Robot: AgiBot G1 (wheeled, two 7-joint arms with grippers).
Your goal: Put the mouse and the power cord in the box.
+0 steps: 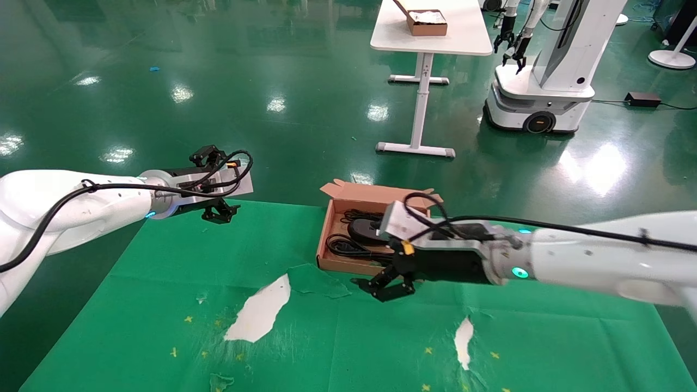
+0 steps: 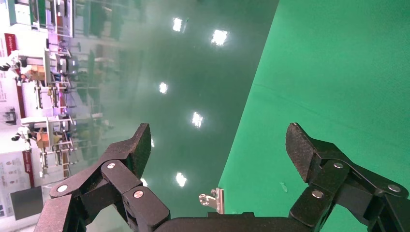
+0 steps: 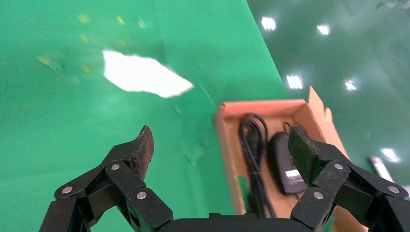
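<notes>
Right gripper gapes wide, holding nothing, just beside the box — mouse and coiled power cord lie inside; left gripper hangs spread and empty.

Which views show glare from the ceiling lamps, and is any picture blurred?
Head view: bright lamp reflections on the glossy floor behind the table. Left wrist view: the same glare spots beyond the open left gripper. Right wrist view: the white patch is smeared by blur; the box is clearer.
</notes>
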